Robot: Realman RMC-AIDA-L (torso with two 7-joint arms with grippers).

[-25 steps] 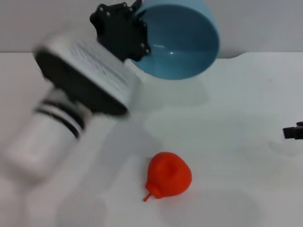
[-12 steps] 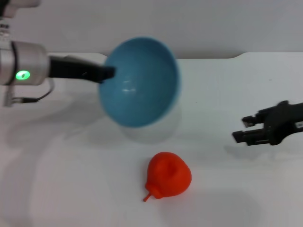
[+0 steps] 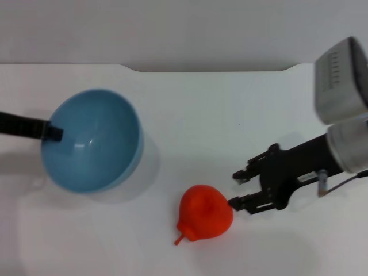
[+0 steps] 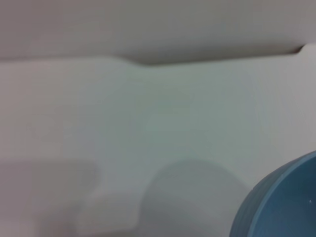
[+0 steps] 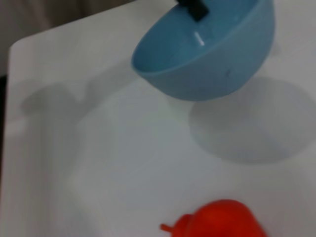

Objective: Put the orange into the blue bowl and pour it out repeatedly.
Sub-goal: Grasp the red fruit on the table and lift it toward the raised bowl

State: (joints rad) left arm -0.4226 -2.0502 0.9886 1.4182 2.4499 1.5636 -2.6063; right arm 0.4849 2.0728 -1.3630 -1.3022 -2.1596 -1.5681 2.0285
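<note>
The orange (image 3: 205, 213) lies on the table, right gripper (image 3: 238, 188) jaws apart beside it; left gripper (image 3: 53, 131) clamps the bowl (image 3: 92, 140) rim. You should grip its lumpy, firm-looking middle gently

You have bare white tabletop (image 3: 207, 115) between the glossy light-blue bowl (image 3: 92, 141) and the lumpy red-orange fruit (image 3: 204, 214). On the fruit's right, the black right gripper (image 3: 237, 188), fingers spread, blocks that side.

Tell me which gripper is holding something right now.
The left gripper: it is shut on the blue bowl's rim, holding the bowl tilted. The right gripper is open and empty, just beside the orange on the table.
</note>
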